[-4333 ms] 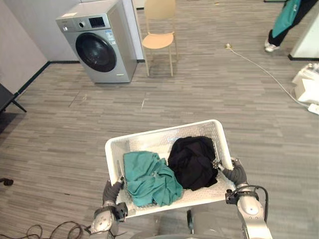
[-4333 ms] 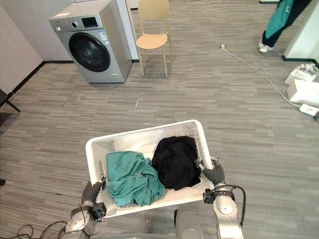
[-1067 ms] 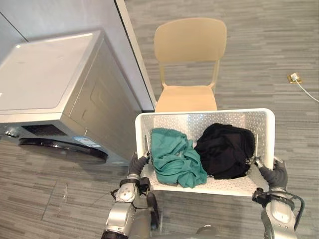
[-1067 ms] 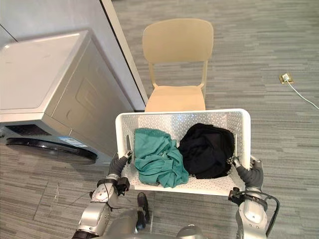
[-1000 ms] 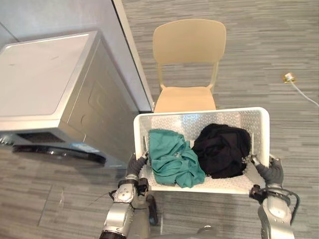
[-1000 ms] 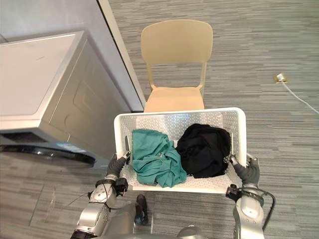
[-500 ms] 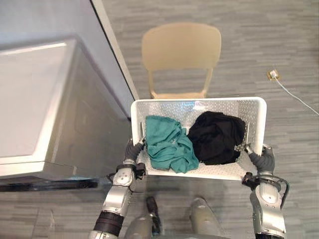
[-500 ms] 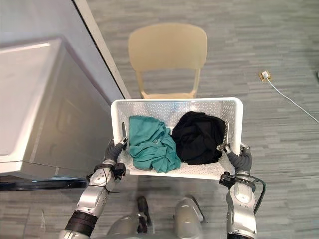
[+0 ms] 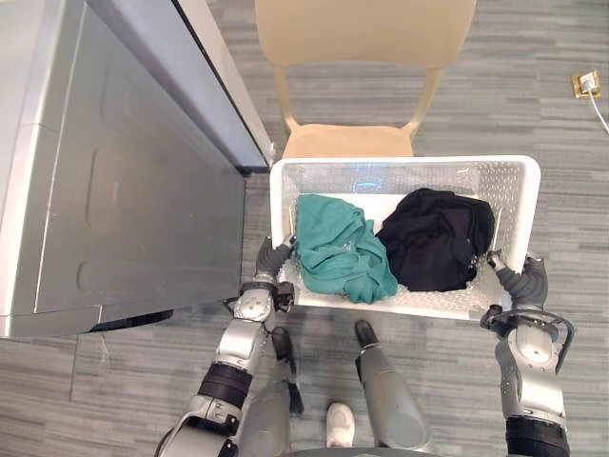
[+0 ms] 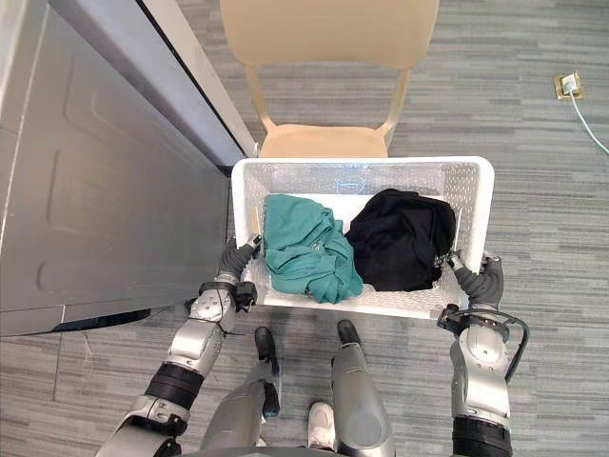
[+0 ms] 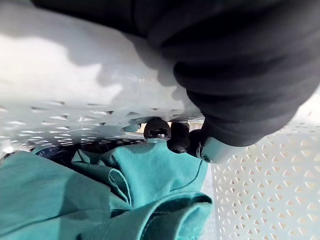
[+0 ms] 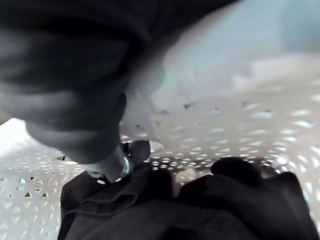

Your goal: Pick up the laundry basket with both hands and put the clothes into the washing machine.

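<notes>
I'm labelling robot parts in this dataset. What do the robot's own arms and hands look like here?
The left arm and right arm are rounded silver-grey shells with black bands at the joints. The left hand and right hand wear dark ribbed covers over the back and wrist; the left wrist view shows silver fingers ending in dark rounded tips.

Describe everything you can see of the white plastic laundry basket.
The white rectangular plastic laundry basket has perforated walls, a plain bottom and a smooth rim. It is held up off the floor, its far wall next to the beige chair's seat, beside the grey washing machine. The left hand and right hand grip its short ends, fingers curled round the walls. Inside, a crumpled teal garment lies left, a black garment right, touching.
</notes>
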